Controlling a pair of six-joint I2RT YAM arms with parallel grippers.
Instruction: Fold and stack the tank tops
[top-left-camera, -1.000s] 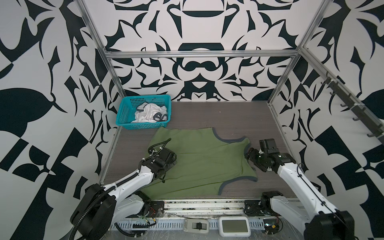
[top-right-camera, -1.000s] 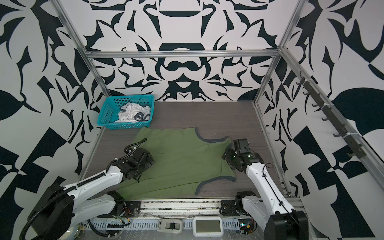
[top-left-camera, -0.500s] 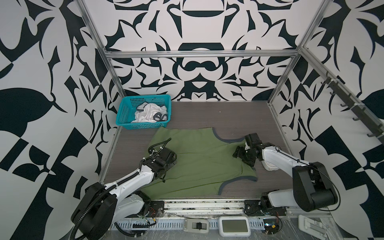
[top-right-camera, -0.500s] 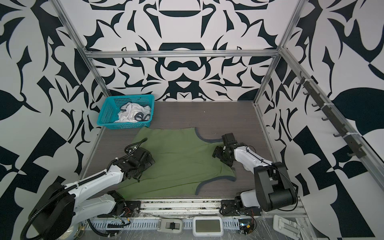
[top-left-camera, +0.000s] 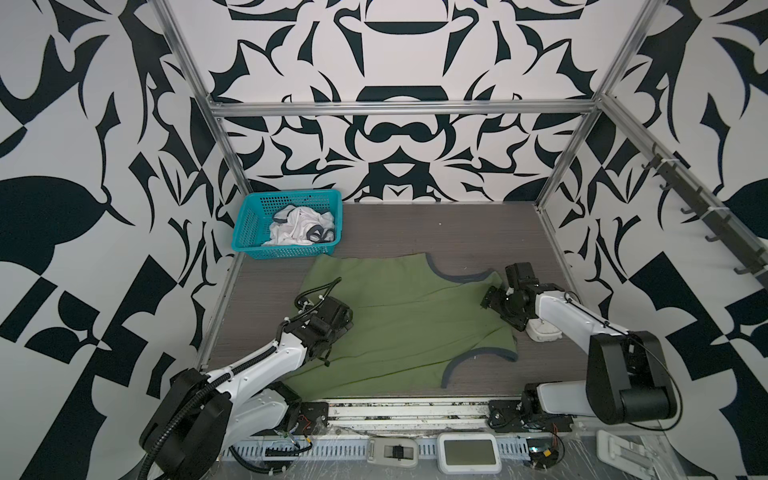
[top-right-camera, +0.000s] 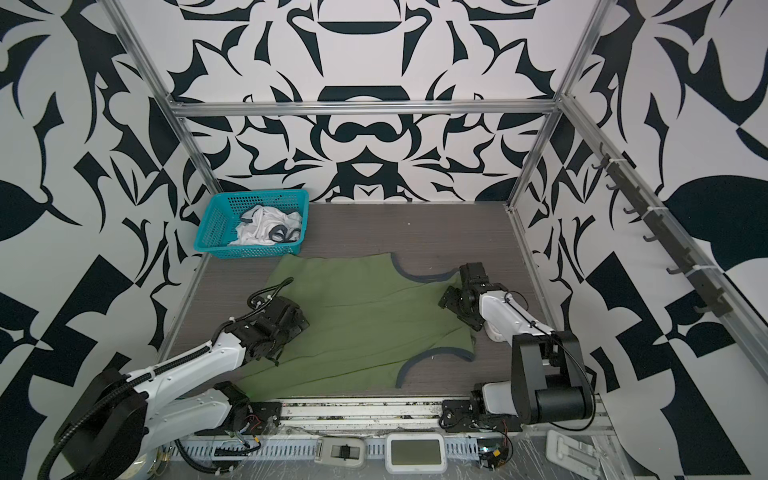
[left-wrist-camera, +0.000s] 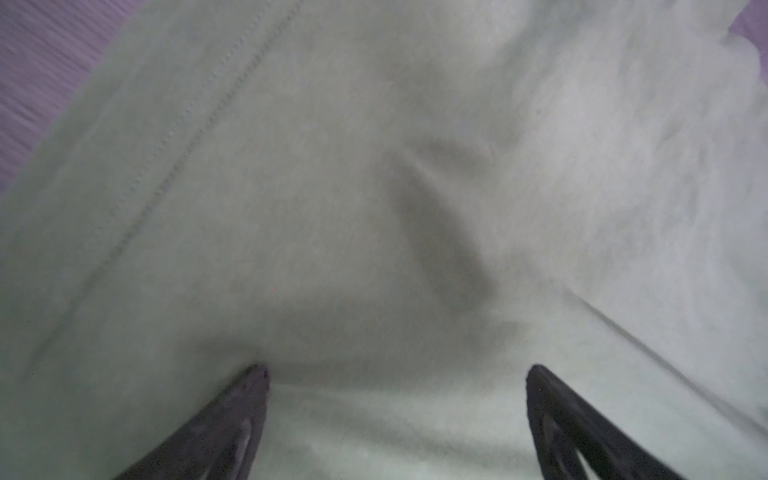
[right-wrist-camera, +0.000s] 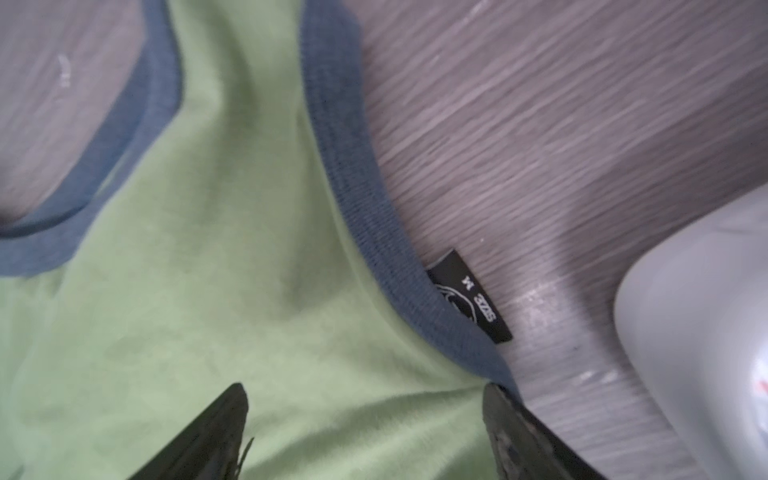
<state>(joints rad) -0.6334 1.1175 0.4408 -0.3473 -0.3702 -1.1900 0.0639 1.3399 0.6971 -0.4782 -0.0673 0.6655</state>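
The olive green tank top lies spread flat on the dark wood-grain tabletop, just in front of the teal mesh basket. Its hem lies toward the left arm's side, and its neckline and armholes toward the right arm's side; both top views agree on this. The white tank top sits crumpled inside the basket at the far left corner, with a dark print showing. The left gripper is low over the green cloth on the hem side. The left wrist view shows its fingers spread wide, with only fabric beneath and nothing clamped. The right gripper is at the neckline edge of the green top, jaws likewise wide apart. One finger is over the cloth and the other at the grey-blue trim, where cloth meets table; nothing is pinched. A black size label protrudes from under the trim onto the table. Whether either gripper's fingertips touch the cloth cannot be determined.
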